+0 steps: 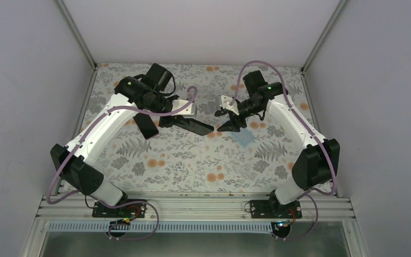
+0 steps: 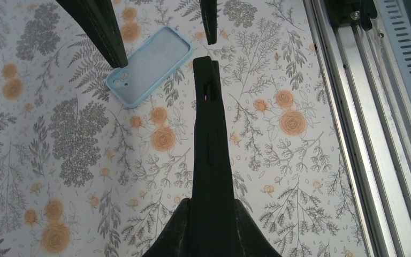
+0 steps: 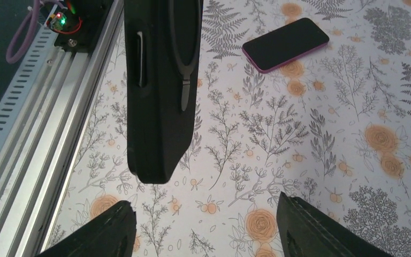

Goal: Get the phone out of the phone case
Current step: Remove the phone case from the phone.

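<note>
My left gripper [image 1: 179,120] is shut on a black phone case [image 1: 192,126] and holds it above the table, pointing right. In the left wrist view the case [image 2: 210,139] shows edge-on between my fingers [image 2: 177,225]. In the right wrist view its back [image 3: 160,80] shows a ring mark and side slots. I cannot tell whether a phone sits inside. My right gripper [image 1: 230,120] is open and empty, its jaws [image 3: 206,211] just short of the case's free end. Its fingers [image 2: 104,32] show at the top of the left wrist view.
An empty light blue case [image 1: 243,137] lies on the floral table under the right gripper and also shows in the left wrist view [image 2: 150,64]. A dark phone with a magenta edge [image 3: 286,44] lies flat left of centre [image 1: 147,127]. Metal rails [image 1: 192,206] run along the near edge.
</note>
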You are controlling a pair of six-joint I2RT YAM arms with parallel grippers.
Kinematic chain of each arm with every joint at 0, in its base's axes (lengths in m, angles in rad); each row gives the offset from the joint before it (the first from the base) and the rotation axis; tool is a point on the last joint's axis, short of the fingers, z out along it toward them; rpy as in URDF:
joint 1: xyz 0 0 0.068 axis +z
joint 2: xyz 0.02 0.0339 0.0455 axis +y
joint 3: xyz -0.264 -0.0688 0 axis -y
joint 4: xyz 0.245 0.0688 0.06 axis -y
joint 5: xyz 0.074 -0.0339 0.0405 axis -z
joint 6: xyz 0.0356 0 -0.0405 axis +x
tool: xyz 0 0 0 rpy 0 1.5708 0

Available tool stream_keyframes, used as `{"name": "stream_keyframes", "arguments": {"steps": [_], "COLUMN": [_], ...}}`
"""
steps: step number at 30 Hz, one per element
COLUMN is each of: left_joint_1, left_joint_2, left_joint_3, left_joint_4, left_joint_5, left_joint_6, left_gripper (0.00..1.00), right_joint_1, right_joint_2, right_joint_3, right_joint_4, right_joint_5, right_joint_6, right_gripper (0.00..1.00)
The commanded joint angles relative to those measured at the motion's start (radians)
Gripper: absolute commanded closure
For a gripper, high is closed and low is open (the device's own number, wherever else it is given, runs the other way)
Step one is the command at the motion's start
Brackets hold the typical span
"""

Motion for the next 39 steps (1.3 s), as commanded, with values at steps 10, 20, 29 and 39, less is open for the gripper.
{"name": "stream_keyframes", "arguments": {"steps": [10, 20, 29, 39], "left_joint_1": [-0.003, -0.002, -0.002, -0.004], "left_joint_2": [-0.02, -0.013, -0.017, -0.012], "left_joint_3": [0.015, 0.032, 0.041, 0.037], "left_joint_4": [0.039, 0.044, 0.026, -0.007], "left_joint_5": [0.019, 0.029, 0.019, 0.084], "left_joint_6": [-0.004, -0.005, 0.003, 0.019], "left_gripper": [0.98, 0.98, 0.98, 0.98], "right_joint_1": [0.035, 0.039, 0.039, 0.038], "right_joint_2": [0.013, 0.007, 0.038, 0.027], "right_joint_3": [0.018, 0.009, 0.021, 0.025], "right_joint_4": [0.015, 0.041, 0.069, 0.265], "right_joint_5": [-0.068, -0.049, -0.034, 0.061], "right_joint_6": [0.028, 0.051, 0.061, 0.218], "right_gripper": [0.34, 0.35, 0.39, 0.42]}}
